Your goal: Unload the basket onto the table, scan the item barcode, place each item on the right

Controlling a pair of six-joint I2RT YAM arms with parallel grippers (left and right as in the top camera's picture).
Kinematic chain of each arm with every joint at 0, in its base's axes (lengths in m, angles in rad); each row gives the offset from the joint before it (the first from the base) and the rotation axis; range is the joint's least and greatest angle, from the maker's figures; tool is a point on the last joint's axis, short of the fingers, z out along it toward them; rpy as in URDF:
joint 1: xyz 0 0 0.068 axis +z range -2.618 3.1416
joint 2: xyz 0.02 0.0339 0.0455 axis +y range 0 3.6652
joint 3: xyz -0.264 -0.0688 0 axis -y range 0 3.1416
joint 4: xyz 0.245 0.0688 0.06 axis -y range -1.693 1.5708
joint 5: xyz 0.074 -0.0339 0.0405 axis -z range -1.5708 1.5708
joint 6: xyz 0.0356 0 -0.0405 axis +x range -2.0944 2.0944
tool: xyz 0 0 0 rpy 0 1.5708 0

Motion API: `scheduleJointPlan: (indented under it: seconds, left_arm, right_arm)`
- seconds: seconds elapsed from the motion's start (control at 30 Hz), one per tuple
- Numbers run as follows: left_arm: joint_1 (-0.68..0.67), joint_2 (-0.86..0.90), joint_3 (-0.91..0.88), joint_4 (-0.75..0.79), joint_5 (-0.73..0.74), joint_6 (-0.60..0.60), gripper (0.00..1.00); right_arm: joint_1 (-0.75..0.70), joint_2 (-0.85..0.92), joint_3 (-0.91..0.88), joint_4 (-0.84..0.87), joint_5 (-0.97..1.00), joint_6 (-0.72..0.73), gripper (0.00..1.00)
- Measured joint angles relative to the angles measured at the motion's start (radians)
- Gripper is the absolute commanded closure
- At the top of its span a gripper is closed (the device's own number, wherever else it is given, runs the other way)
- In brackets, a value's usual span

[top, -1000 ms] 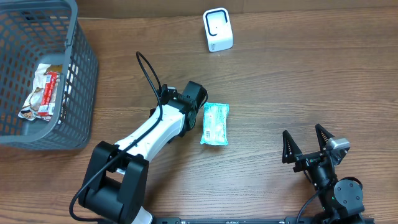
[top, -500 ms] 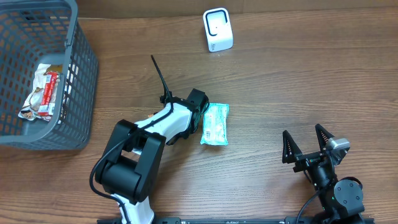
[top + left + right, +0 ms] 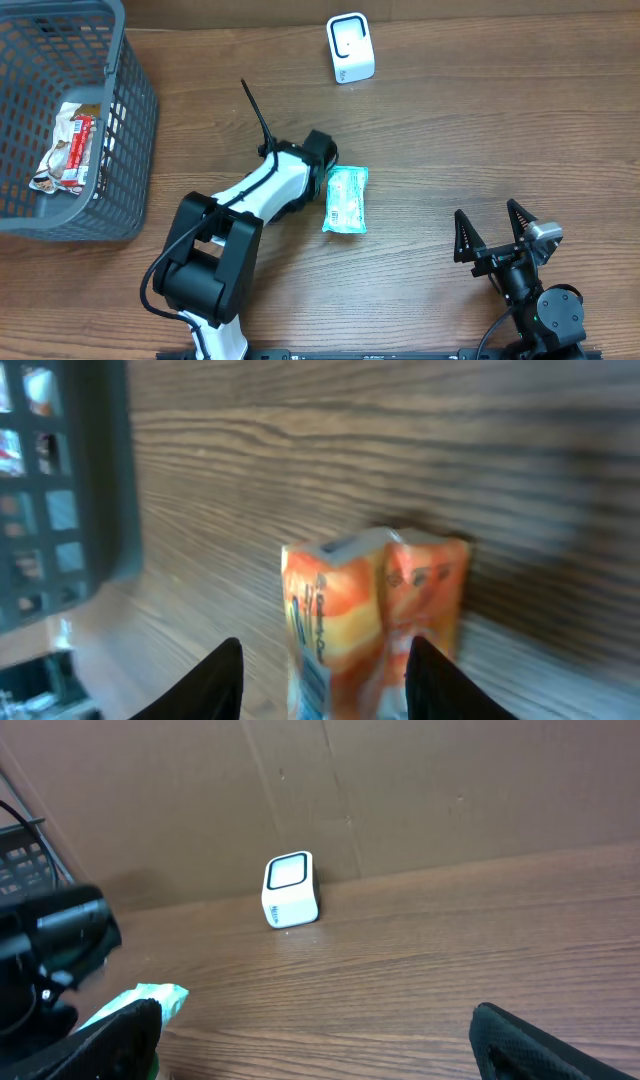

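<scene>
The item, a pale green and white packet (image 3: 345, 200), lies flat on the wooden table near the middle. My left gripper (image 3: 328, 680) hangs to the left of it, under the black wrist head (image 3: 318, 152). In the blurred left wrist view a separate small orange thing, with blue print on its left side, sits between my parted fingers with a gap on the left. The white scanner (image 3: 350, 48) stands at the back of the table, also visible from the right wrist (image 3: 291, 890). My right gripper (image 3: 495, 240) rests open and empty at the front right.
A grey plastic basket (image 3: 130, 120) stands at the far left with a snack wrapper (image 3: 68, 148) inside. A cardboard wall (image 3: 400, 780) closes off the back behind the scanner. The left arm's cable (image 3: 255, 115) sticks up over the table.
The left arm has come down a little and turned slightly, and its jaws have gone from shut to parted. The packet and the right arm have not moved.
</scene>
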Motion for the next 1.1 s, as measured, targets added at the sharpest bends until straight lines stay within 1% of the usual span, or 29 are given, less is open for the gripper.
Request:
scheduleJointPlan:
  seconds: [0.13,0.27,0.37,0.47,0.5,0.57,0.63,0.8,0.93,1.1]
  left_arm:
    - [0.044,0.000,0.095,-0.048,0.109,-0.006,0.57]
    - [0.082,0.000,0.129,-0.038,0.198,0.008,0.52]
    - [0.089,0.000,0.129,-0.041,0.234,0.019,0.52]
    - [0.093,0.000,0.144,-0.084,0.259,0.023,0.50]
    - [0.099,0.000,0.158,-0.109,0.269,0.023,0.49]
    - [0.124,0.000,0.195,-0.131,0.298,0.022,0.42]
    - [0.166,-0.006,0.225,-0.129,0.350,0.034,0.37]
    - [0.344,-0.100,0.247,-0.098,0.531,0.102,0.32]
    - [0.498,-0.195,0.249,-0.099,0.644,0.163,0.32]
    - [0.580,-0.212,0.225,-0.069,0.694,0.192,0.32]
  right_arm:
    - [0.000,0.000,0.000,0.000,0.000,0.000,0.00]
    - [0.000,0.000,0.000,0.000,0.000,0.000,0.00]
    - [0.000,0.000,0.000,0.000,0.000,0.000,0.00]
    - [0.000,0.000,0.000,0.000,0.000,0.000,0.00]
    - [0.000,0.000,0.000,0.000,0.000,0.000,0.00]
    - [0.000,0.000,0.000,0.000,0.000,0.000,0.00]
    - [0.000,0.000,0.000,0.001,0.000,0.000,0.00]
    - [0.000,0.000,0.000,0.001,0.000,0.000,0.00]
    - [0.000,0.000,0.000,0.000,0.000,0.000,0.00]
    - [0.000,0.000,0.000,0.000,0.000,0.000,0.00]
